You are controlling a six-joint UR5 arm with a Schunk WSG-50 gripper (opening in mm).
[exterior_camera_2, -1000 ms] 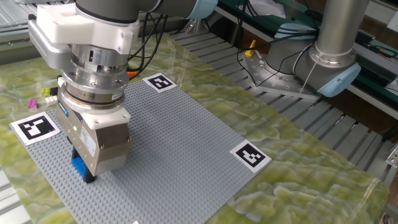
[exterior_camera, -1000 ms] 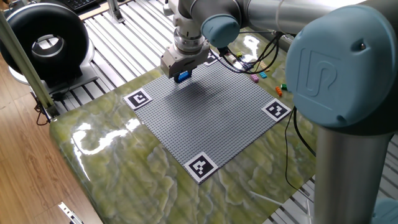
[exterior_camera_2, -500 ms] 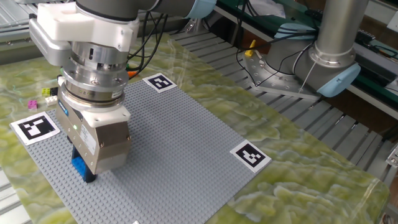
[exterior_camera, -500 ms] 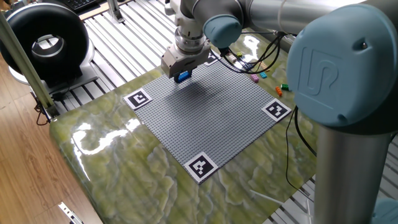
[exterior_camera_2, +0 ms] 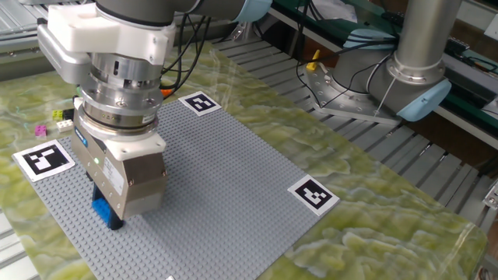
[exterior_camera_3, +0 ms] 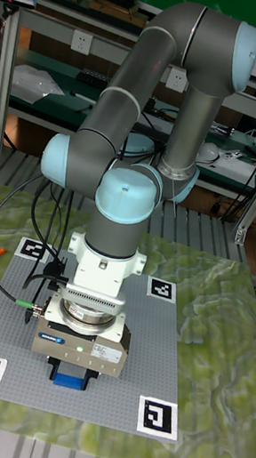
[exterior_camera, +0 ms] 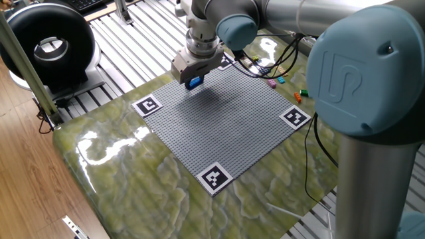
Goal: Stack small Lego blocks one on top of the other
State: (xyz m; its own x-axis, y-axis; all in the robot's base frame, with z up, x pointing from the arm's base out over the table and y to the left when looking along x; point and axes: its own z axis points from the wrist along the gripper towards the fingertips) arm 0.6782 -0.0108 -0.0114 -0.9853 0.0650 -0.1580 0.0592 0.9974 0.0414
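Blue Lego block [exterior_camera_2: 102, 211] sits right under the gripper [exterior_camera_2: 109, 216], pinned down low against the grey studded baseplate [exterior_camera_2: 226, 179] near its marker-tag corner [exterior_camera_2: 45, 159]. From the tall fixed view the block [exterior_camera_3: 70, 378] peeks out beneath the gripper body, between the fingers, so the fingers look clamped on it, though the contact faces themselves are hidden. Whether it is seated on the plate's studs or hovering just above, nobody can tell from here.

My read: this is the seating step. To do it well, keep the wrist square to the plate, line the brick up with the stud grid, and push straight down. Any sideways drift would jam it crooked. Only let go once it has bedded in.

Further back, beyond the plate's edge, loose bricks wait on the green marbled table [exterior_camera: 133, 192]: a pink one [exterior_camera_2: 40, 130] and a yellow one [exterior_camera_2: 59, 114] just beside it, with more pink [exterior_camera: 271, 83], cyan [exterior_camera: 281, 79] and orange [exterior_camera: 297, 97] pieces scattered near the far corner.
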